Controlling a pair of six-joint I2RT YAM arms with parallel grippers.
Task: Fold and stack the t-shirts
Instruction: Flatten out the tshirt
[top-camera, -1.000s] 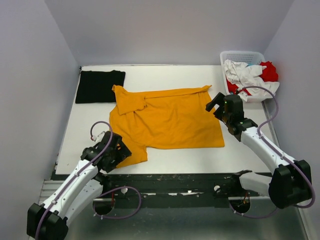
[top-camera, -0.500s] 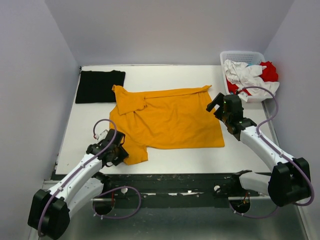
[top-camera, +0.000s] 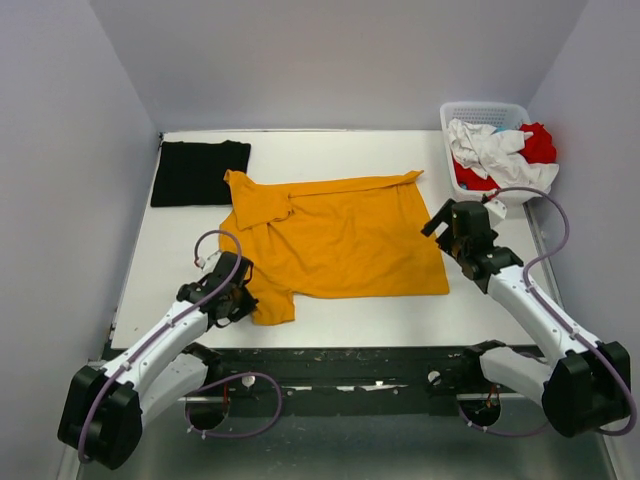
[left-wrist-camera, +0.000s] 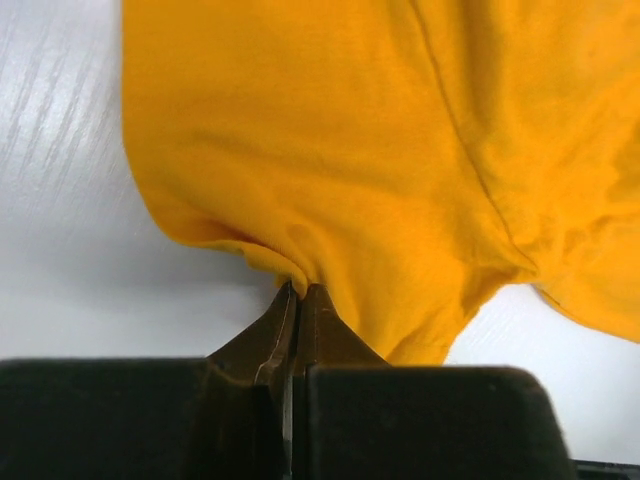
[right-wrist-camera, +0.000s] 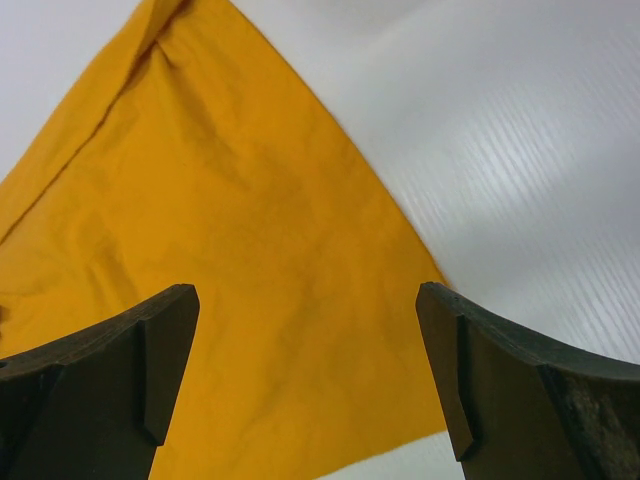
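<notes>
The left end effector (left-wrist-camera: 299, 296) is pinched shut on a bunched fold of the mustard t-shirt (top-camera: 340, 235), at its near-left corner close to the table's (top-camera: 330, 150) front edge. The left wrist view shows the cloth puckering into the closed tips. The right end effector (right-wrist-camera: 305, 300) hangs with its jaws wide, holding nothing, above the shirt's right edge.

The mustard shirt lies spread across the middle of the table. It is not quite flat, with its far-left sleeve turned over on itself. A black t-shirt (top-camera: 200, 172) sits already folded at the far-left corner. White (top-camera: 485, 148) and red (top-camera: 538, 142) shirts wait in the basket (top-camera: 485, 107) at the far right.

This looks like the start of the first fold, with one corner secured and the other not yet. The next move probably calls for the right end effector to drop and take its own edge, so that both arms can lift and carry the cloth together without dragging it askew.

A second ago the left jaws stood wide over that corner, and they have since closed on it. The right arm has drifted slightly nearer and rightward, with its jaws unchanged. The shirt has barely shifted.
</notes>
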